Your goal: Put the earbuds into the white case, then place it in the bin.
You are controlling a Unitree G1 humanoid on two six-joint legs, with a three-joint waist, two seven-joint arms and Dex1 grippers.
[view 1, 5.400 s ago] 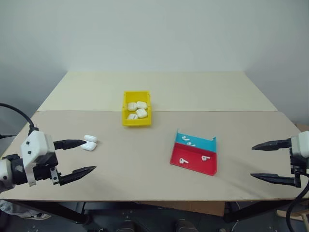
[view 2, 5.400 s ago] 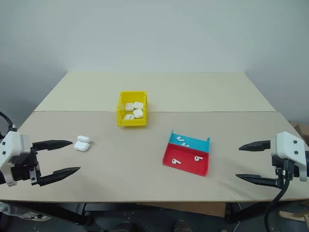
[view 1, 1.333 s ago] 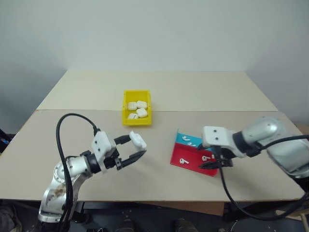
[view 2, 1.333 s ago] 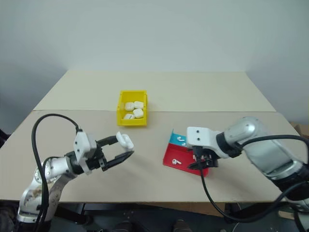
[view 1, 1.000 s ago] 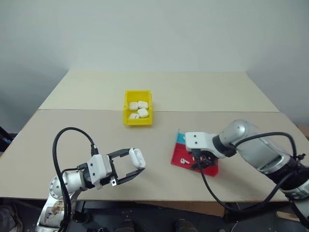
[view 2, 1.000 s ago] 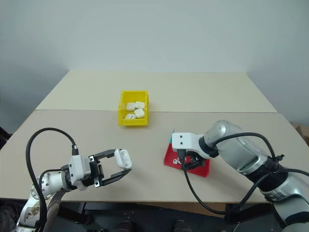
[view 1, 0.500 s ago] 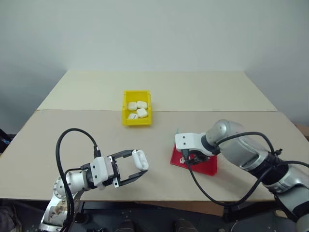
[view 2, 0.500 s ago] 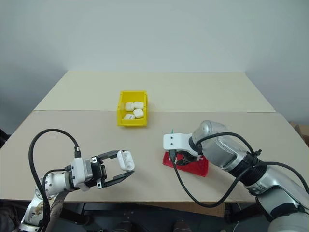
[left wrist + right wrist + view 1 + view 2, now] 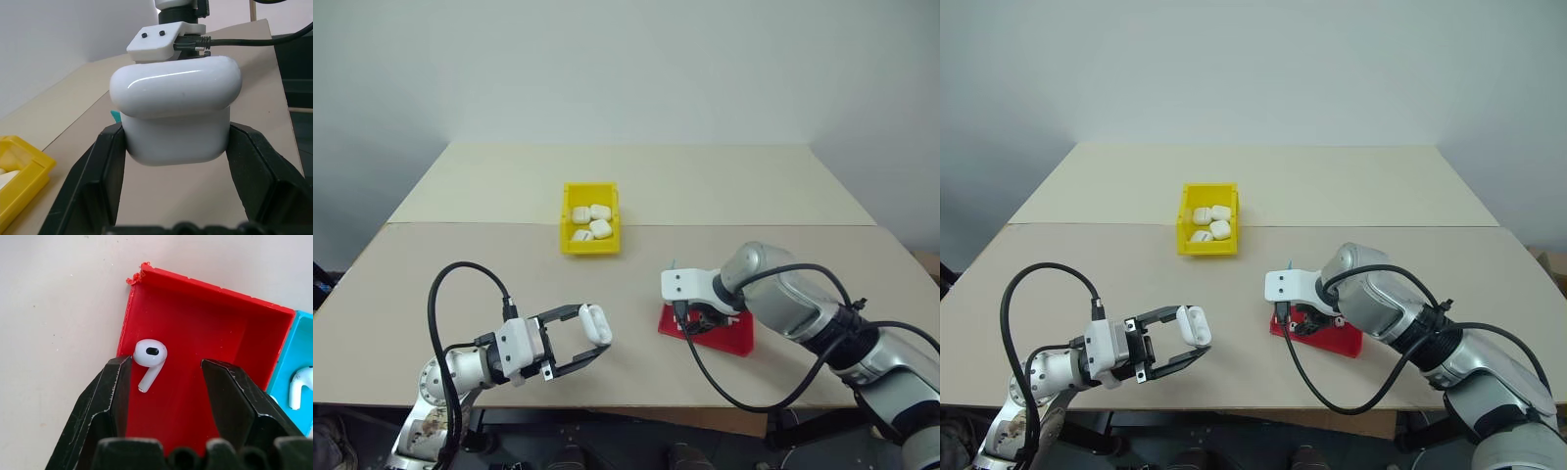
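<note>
Currently, the right arm is reaching further across the table [image 9: 460,255] than a second ago, and the right gripper [image 9: 166,382] is now pointing down into the red half of the tray [image 9: 205,313], as it already was shortly before. Its fingers are standing apart, released, with one earbud [image 9: 148,357] lying between them, close to the tray's side wall and not yet gripped; judged from this, the pick-up of the first earbud is imminent. The left gripper [image 9: 595,341] is remaining at the near left of the table, clenched on the white case [image 9: 595,324], which is being held above the tabletop with its lid open, so an earbud can go in. The bin [image 9: 590,245] is sitting well apart at the table's middle, already holding several white cases. In the head views the right wrist is covering the tray's red part, so the earbud is hidden there. A second earbud [image 9: 299,387] in the blue compartment is cut off at the wrist view's edge.
</note>
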